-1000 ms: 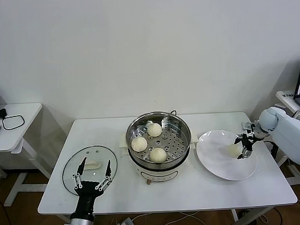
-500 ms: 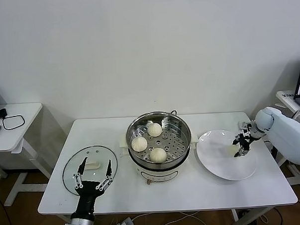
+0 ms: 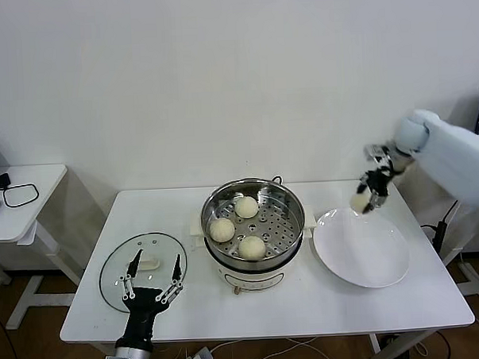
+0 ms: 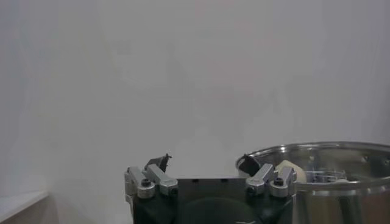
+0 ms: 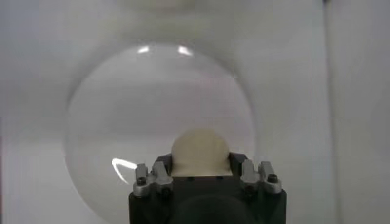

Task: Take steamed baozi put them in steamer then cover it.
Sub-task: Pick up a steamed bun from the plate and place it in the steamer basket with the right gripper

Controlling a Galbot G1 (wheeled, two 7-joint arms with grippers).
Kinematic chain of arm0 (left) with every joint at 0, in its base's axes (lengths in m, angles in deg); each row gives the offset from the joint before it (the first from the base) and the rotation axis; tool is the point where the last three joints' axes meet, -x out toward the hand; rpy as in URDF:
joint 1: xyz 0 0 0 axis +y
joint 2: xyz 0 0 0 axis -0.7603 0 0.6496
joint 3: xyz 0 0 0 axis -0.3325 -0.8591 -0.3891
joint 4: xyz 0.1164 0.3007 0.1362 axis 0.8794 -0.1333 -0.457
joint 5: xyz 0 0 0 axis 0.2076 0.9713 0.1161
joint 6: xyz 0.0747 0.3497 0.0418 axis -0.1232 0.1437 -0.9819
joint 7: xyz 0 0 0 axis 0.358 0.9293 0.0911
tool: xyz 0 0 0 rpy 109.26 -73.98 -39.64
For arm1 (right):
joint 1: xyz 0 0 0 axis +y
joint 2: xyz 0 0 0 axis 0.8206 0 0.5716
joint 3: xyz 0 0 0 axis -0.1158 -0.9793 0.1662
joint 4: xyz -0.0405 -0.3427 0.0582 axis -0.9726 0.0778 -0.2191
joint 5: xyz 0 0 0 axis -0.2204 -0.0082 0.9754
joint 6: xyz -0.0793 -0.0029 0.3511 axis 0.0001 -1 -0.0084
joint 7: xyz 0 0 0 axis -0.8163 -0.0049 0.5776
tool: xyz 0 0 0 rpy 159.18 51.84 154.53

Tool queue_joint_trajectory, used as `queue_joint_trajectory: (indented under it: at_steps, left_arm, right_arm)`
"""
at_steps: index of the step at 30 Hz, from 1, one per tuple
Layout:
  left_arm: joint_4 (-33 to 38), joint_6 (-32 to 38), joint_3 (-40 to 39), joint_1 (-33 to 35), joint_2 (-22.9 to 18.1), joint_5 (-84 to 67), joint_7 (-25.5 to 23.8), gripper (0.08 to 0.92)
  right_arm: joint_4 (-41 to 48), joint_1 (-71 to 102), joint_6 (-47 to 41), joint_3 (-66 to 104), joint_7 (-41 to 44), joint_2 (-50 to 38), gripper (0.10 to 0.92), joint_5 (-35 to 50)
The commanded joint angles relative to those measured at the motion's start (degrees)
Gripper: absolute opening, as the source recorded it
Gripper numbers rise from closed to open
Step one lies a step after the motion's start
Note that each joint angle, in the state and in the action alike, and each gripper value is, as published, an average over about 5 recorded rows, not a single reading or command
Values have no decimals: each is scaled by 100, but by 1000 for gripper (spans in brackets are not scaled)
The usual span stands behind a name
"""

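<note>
The steel steamer stands at the table's middle with three cream baozi on its perforated tray: one at the back, one on the left and one in front. A further baozi hangs in the air above the back edge of the white plate, with my right gripper shut on it; the right wrist view shows this bun between the jaws, the plate far below. The glass cover lies flat at the front left. My left gripper hovers over it, open and empty.
The white plate lies bare to the right of the steamer. A side table with a black cable stands off to the left. In the left wrist view the steamer rim shows beyond the left gripper.
My right gripper closed on the last baozi on the plate and lifted it up and back toward the steamer. The left arm has not moved.
</note>
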Motion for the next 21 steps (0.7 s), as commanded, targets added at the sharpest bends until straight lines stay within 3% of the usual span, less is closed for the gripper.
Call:
queue_joint_trajectory:
  at_steps: [1, 6, 21]
  left_arm:
    - [-9, -24, 0, -50, -7, 3, -2, 823]
    - [-30, -11, 0, -51, -22, 5, -2, 823]
    - [5, 10, 74, -21, -78, 4, -1, 823]
  right_arm:
    - [-1305, -1540, -469, -1561, 49, 824, 645, 1582]
    - [-1574, -1481, -653, -1688, -263, 1317, 641, 1844]
    - [-1489, -583, -834, -1850, -922, 1994, 636, 1523]
